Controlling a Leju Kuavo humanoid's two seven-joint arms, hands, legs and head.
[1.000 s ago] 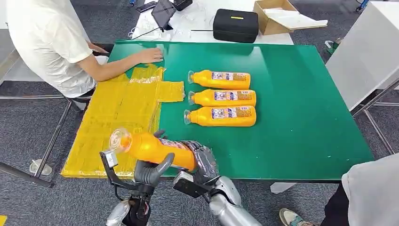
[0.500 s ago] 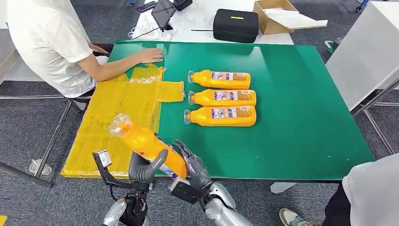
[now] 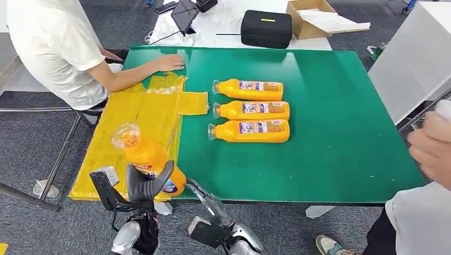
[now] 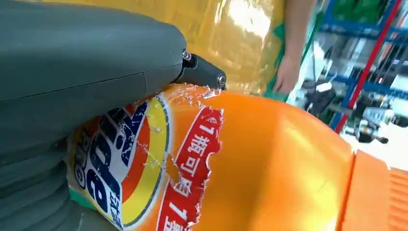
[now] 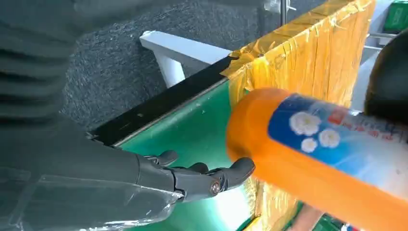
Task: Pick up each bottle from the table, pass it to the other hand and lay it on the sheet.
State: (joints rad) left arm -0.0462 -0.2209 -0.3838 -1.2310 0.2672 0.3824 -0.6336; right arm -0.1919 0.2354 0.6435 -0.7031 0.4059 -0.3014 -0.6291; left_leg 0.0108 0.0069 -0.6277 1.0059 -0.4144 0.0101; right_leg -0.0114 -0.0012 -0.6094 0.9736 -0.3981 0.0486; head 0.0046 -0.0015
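My left hand (image 3: 144, 184) grips an orange bottle (image 3: 144, 154) around its lower body, cap tilted up and to the left, above the near end of the yellow sheet (image 3: 137, 119). In the left wrist view the thumb (image 4: 86, 72) lies across the bottle's label (image 4: 159, 163). My right hand (image 3: 208, 199) is held at the table's front edge, fingers apart and holding nothing. In the right wrist view its fingers (image 5: 202, 179) sit close beside the bottle's base (image 5: 288, 144). Three more orange bottles (image 3: 250, 89) (image 3: 253, 110) (image 3: 250, 130) lie side by side mid-table.
A person in a white shirt sits at the left with a hand (image 3: 170, 62) on the table just past the sheet's far end. Another person's hand (image 3: 433, 146) comes in at the right edge. A black case (image 3: 266, 27) and a cardboard box (image 3: 311, 18) stand behind the green table (image 3: 340, 133).
My left hand has carried the bottle leftward and tipped it more upright. My right hand has let go of it and drawn back a little. A person's hand appeared at the right.
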